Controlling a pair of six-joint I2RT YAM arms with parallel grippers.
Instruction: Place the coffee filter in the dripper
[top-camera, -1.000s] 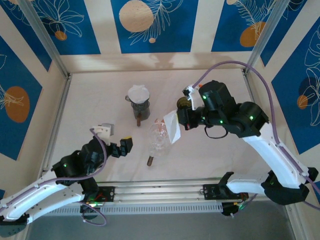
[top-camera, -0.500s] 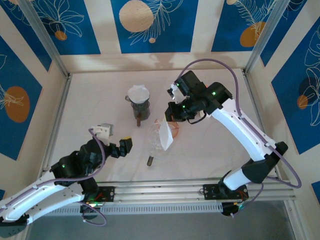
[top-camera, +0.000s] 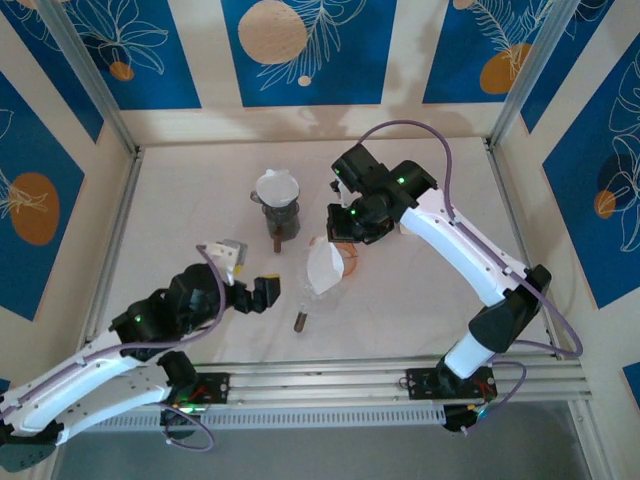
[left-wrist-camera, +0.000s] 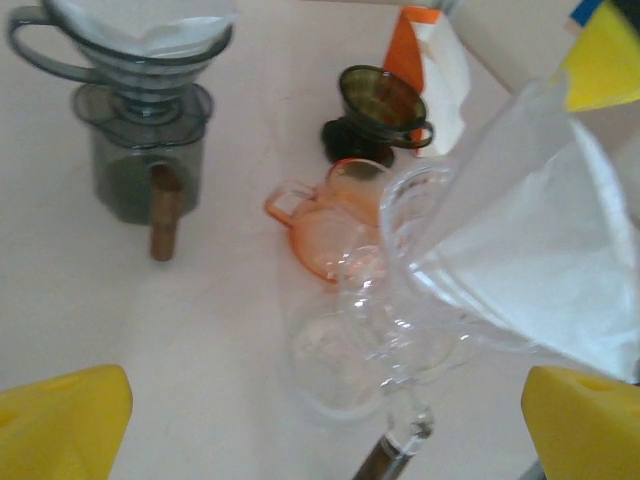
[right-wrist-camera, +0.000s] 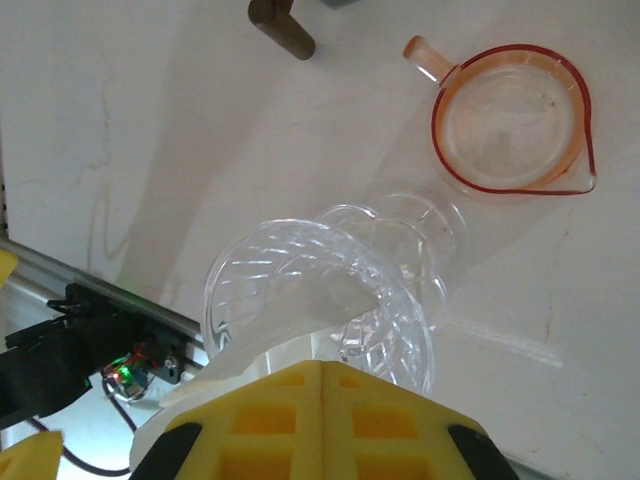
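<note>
The left hand (top-camera: 255, 295) hovers over the near-left worktop (top-camera: 180, 220). Its fingers are spread wide with nothing between them, and its own camera catches just the two yellow tips at the bottom corners.

Farther back stands the grey dripper (left-wrist-camera: 150, 110). Its paper top is cut off by the frame's upper edge, and a brown handle (left-wrist-camera: 164, 215) juts toward the near side.

At the middle, the clear dripper (right-wrist-camera: 320, 300) is hard to outline, being glass on a pale worktop. I cannot tell whether it stands upright or tilts. The filter (left-wrist-camera: 540, 260) points into its mouth with one edge across the rim. Its upper part is clamped in the right hand (right-wrist-camera: 320, 405), whose yellow fingers press together on the paper. From above, that hand hides the filter's top.

Just beyond the dripper sits the orange cup (right-wrist-camera: 515, 120); I cannot tell whether the two touch. Behind it are a dark cup (left-wrist-camera: 385, 100) and a carton (left-wrist-camera: 430, 55), the carton partly cut off.

There is bare worktop at the far left. More lies right of the dripper, and near it down to the rail (top-camera: 330, 380).
</note>
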